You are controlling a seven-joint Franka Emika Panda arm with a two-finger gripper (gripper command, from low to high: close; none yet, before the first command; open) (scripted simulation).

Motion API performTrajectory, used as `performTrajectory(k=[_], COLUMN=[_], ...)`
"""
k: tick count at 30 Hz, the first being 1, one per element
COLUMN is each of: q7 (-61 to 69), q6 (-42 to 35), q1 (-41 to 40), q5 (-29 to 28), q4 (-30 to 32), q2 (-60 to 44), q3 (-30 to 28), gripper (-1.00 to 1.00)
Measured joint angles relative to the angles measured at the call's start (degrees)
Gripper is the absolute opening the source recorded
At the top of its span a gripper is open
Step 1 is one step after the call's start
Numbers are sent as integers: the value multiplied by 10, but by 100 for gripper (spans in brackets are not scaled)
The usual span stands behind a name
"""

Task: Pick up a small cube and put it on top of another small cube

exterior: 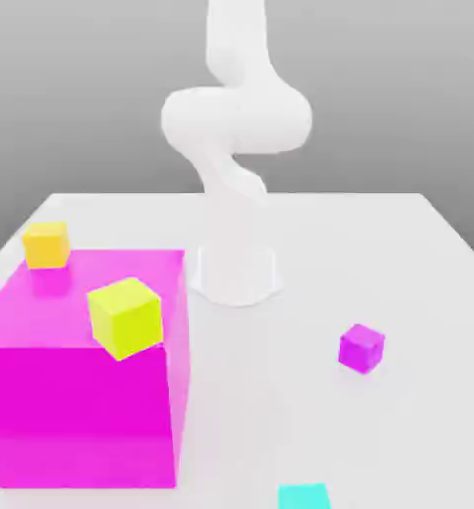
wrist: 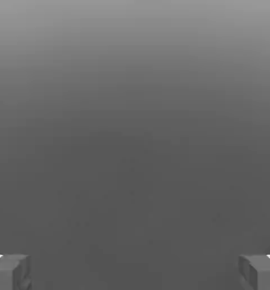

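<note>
The small cyan cube [exterior: 303, 496] lies on the white table at the near edge of the exterior view, partly cut off by the frame. The small purple-magenta cube [exterior: 362, 348] rests on the table further back and to the exterior view's right. In the hand view my gripper [wrist: 135, 272] is open, its two grey fingertips [wrist: 9, 272] far apart with nothing between them and plain grey background beyond. The white arm [exterior: 236, 119] rises from its base at the table's middle back.
A huge magenta block [exterior: 81, 398] fills the exterior view's left front. One yellow cube [exterior: 127, 317] sits on its top near the front edge, another yellow cube [exterior: 46, 245] at its far left corner. The white table [exterior: 399, 249] extends to the right.
</note>
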State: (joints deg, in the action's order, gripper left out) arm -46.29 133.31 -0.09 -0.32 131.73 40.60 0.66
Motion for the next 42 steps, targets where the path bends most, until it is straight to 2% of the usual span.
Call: performTrajectory(k=[28, 32, 33, 39, 42], q7=[-52, -60, -62, -63, -59], q6=[172, 227, 243, 251, 223], q1=[21, 29, 32, 33, 28], q5=[-37, -47, -50, -51, -45], q4=[-6, -18, -22, -24, -17], q2=[-585, -668, -688, -698, -663], q3=[47, 39, 36, 35, 41], gripper=[0, 0, -100, -100, -100])
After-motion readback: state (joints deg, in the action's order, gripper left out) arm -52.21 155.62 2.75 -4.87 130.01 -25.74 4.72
